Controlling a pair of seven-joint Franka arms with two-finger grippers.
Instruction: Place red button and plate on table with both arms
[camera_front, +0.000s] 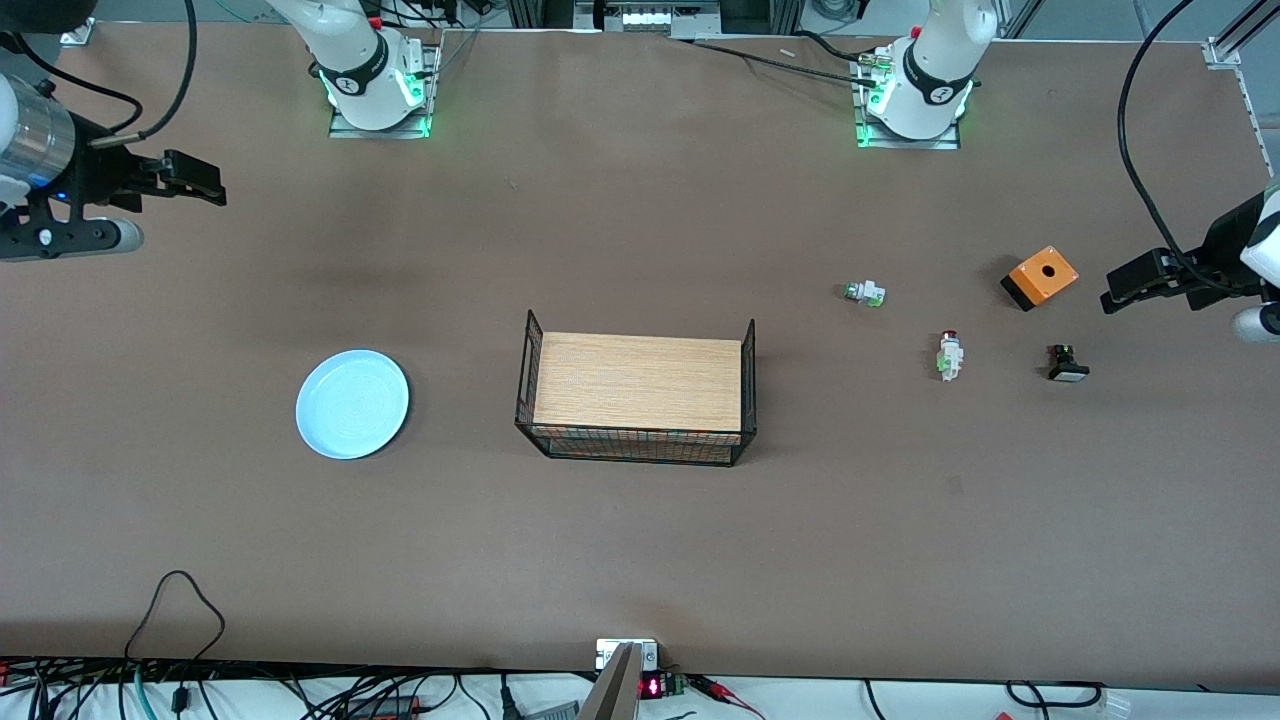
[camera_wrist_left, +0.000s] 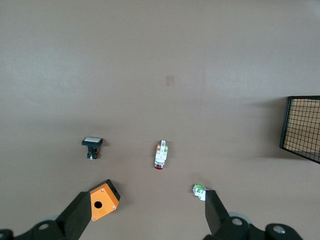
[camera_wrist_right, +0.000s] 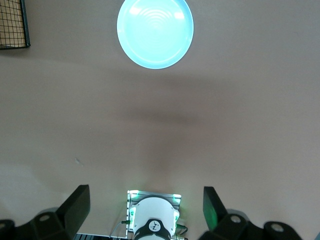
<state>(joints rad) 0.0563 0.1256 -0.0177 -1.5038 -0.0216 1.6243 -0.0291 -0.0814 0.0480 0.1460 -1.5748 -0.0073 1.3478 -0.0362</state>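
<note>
Off my job list I see a wooden-topped black wire rack (camera_front: 637, 398) mid-table, and toward the left arm's end an orange box (camera_front: 1041, 276) with a round hole, a black part with a white square cap (camera_front: 1067, 364), and a white-green part (camera_front: 865, 293)

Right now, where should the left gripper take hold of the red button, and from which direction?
Probably straight from above, with the open left gripper closing across the whitish body of the red button. It lies on its side on the table, so its narrow middle suits the fingers.
</note>
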